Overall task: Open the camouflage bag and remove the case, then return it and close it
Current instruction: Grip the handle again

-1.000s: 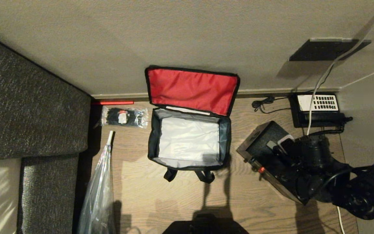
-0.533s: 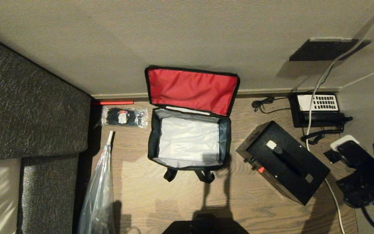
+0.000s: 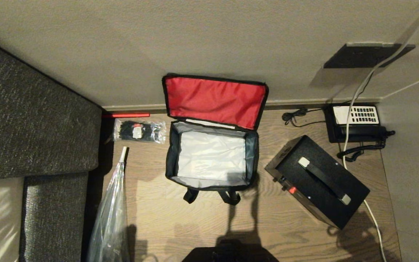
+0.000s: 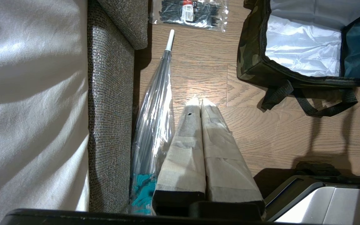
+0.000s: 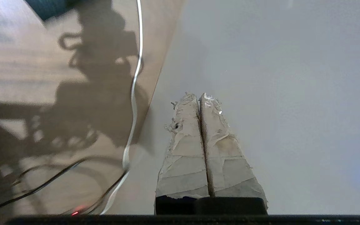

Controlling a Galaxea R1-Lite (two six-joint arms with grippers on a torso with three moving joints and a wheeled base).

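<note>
The camouflage bag (image 3: pixel 254 153) stands open on the wooden floor by the wall, its red-lined lid (image 3: pixel 215 100) tipped back against the wall and its grey inside bare. The black case (image 3: pixel 316 182) lies flat on the floor just right of the bag, handle up, with nothing touching it. Neither gripper shows in the head view. My left gripper (image 4: pixel 197 100) is shut and empty above the floor, with the bag's camouflage side (image 4: pixel 252 62) off to one side of it. My right gripper (image 5: pixel 198 95) is shut and empty in front of a plain grey wall.
A black telephone (image 3: pixel 355 122) sits in the corner behind the case, and a white cable (image 3: pixel 355 94) runs past it and the case. A packet of black ties (image 3: pixel 139 131), a folded clear umbrella (image 3: pixel 111 218) and a grey sofa (image 3: pixel 31 120) lie left of the bag.
My right arm has drawn back from over the case's handle to the right and has left the head view. The case stays on the floor. The bag has not moved.
</note>
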